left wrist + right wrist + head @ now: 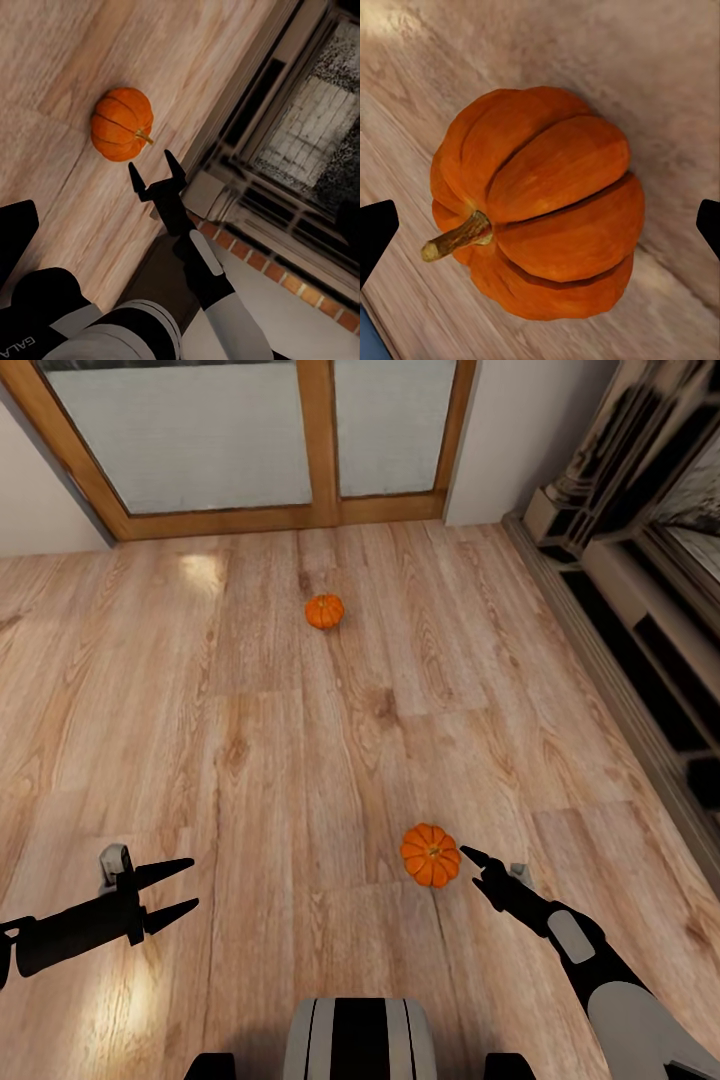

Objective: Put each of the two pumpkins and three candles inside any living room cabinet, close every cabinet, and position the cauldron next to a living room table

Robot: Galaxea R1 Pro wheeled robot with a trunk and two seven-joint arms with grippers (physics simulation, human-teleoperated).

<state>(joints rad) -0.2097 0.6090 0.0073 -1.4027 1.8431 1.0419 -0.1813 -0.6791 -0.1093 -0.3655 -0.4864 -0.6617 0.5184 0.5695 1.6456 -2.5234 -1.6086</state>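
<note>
Right tool (478, 865) spread wide, black fingers apart, nothing held; its tips sit just beside the near pumpkin (431, 855) on that pumpkin's right, contact not discernible. In the right wrist view the same pumpkin (536, 202) lies between the two dark fingertips (375, 232), which stand clear of its flanks. In the left wrist view the right tool (157, 176) shows with pointed fingers splayed, just short of the pumpkin (122, 124). Left tool (180, 890) also apart, empty, hanging over bare floor (250, 760) at near left, well away from both pumpkins. Near pumpkin: orange, deeply ribbed in fat lobes, matte skin, short tan stem (stem pointing up, so the fruit sits upright). Far pumpkin (324, 611): smaller in view, same orange ribbing, resting on the floor toward the far wall, well apart from the near one. Floor is pale wood plank with strong grain and knots. Far side: wood-framed glazed doors (320, 440). Right side: a dark moulded fireplace surround (640, 560) with a strip of brick up its side. Open floor between the tools and the pumpkins.
</note>
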